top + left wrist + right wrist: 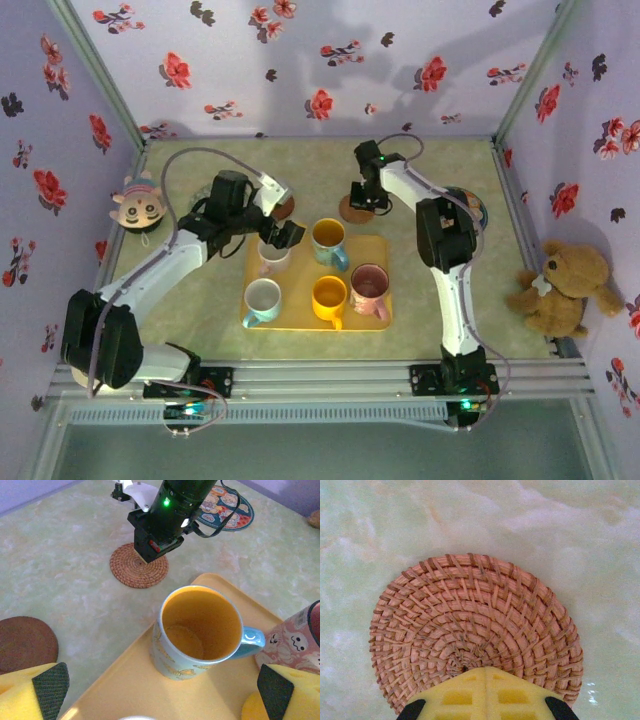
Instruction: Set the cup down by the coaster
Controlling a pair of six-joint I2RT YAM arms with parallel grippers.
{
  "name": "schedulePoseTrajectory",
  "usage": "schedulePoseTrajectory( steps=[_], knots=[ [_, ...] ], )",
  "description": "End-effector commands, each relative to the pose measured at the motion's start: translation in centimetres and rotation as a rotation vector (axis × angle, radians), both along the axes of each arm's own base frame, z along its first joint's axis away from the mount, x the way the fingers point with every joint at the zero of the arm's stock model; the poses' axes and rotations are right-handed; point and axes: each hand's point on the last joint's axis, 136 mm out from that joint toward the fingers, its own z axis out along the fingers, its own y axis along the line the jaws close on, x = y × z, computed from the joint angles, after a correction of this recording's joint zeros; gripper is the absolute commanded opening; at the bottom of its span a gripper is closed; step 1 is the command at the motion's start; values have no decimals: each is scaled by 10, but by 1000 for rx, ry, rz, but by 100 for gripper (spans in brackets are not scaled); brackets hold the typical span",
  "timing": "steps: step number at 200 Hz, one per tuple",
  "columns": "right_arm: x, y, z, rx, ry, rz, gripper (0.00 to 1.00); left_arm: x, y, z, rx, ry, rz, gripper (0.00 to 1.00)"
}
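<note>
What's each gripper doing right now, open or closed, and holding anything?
Left gripper: open, holding nothing.
Right gripper: closed, holding the woven coaster.

Both arms have white shells between chunky black joint housings: the left arm (165, 265) at the top view's lower left, the right arm (455, 300) at its lower right. A thin grey cable (210, 151) arcs over the left one. A green light (165, 502) glows on the right wrist's black body. The left fingers (22, 700) are yellow with black pads. The right fingers (485, 695) are yellow with square recesses.
</note>
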Motion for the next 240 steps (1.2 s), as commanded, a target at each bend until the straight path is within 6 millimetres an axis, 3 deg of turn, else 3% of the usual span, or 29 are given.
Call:
schedulePoseTrajectory(
  steps=[1, 87, 240],
  knots=[
    [-8, 14, -15, 27, 62, 24, 0, -6, 7, 0, 4, -4, -8, 100],
    [4, 57, -12, 114, 37, 33, 0, -10, 20, -4, 6, 1, 24, 100],
    [10, 98, -20, 218, 59, 3, 0, -8, 29, -8, 10, -2, 46, 100]
  ],
)
